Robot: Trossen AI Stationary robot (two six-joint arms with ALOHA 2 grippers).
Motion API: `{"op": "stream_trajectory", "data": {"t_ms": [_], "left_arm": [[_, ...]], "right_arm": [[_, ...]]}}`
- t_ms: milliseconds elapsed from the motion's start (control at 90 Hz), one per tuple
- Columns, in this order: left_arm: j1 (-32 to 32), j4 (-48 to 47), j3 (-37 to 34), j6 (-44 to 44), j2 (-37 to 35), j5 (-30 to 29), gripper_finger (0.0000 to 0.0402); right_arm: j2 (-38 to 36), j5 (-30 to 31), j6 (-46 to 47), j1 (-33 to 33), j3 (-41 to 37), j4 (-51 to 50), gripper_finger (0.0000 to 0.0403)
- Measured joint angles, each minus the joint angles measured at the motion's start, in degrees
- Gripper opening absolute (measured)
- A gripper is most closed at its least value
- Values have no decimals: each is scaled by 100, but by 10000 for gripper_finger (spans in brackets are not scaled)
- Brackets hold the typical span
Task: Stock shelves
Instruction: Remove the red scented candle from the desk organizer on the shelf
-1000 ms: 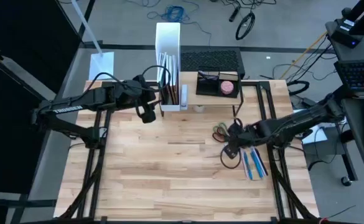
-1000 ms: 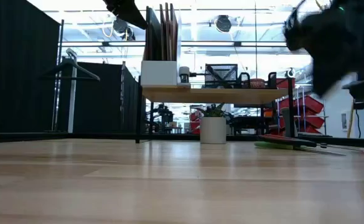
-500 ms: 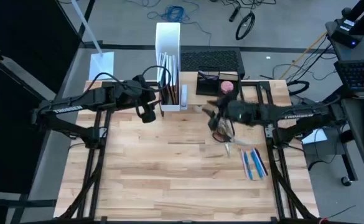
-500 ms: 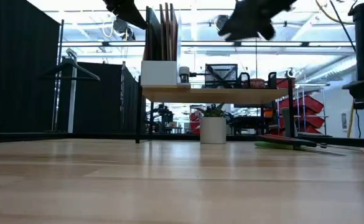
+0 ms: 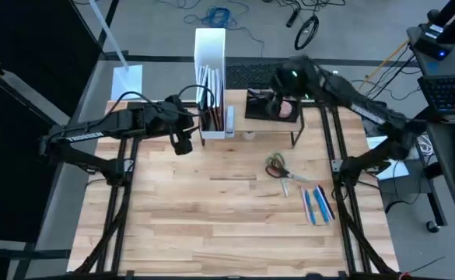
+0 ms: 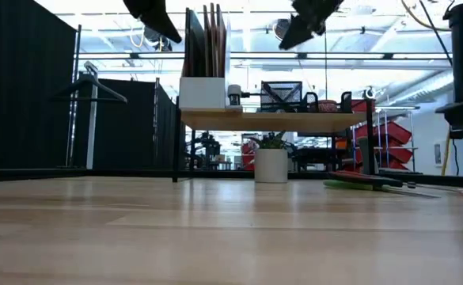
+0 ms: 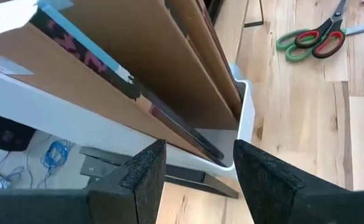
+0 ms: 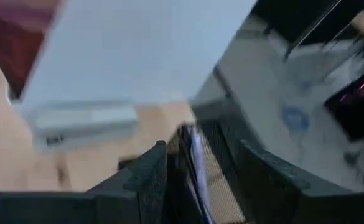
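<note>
Light-wood butcher-block table, grey floor with loose cables around it; low view adds black curtains and red bins in the room behind. Shelves sit at the table's far edge, right of centre, wood top on thin black legs. On the top: white file box with brown folders at the left end, black organizer tray to its right. Left gripper hovers just beside the file box's near end, fingers parted, nothing in them. Right gripper is over the organizer tray; a second ago it was low over the scissors, then swung across. Cannot tell if its claw carries anything: right wrist view is motion-blurred, a thin pale object sits between the spread fingers. Scissors and blue pens lie on the table's right. Only the low view shows a small potted plant under the shelves; left wrist view alone shows the folder edges close up.
</note>
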Motion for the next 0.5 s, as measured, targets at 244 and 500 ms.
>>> {"op": "stream_trajectory", "data": {"t_ms": [244,500], "left_arm": [[0,-244,2,-138,0,6,176],[-2,-251,0,-140,0,10,176]], "right_arm": [[1005,-96,-265,-118,956,-1349,171],[846,-22,-306,-143,960,-1679,171]]}}
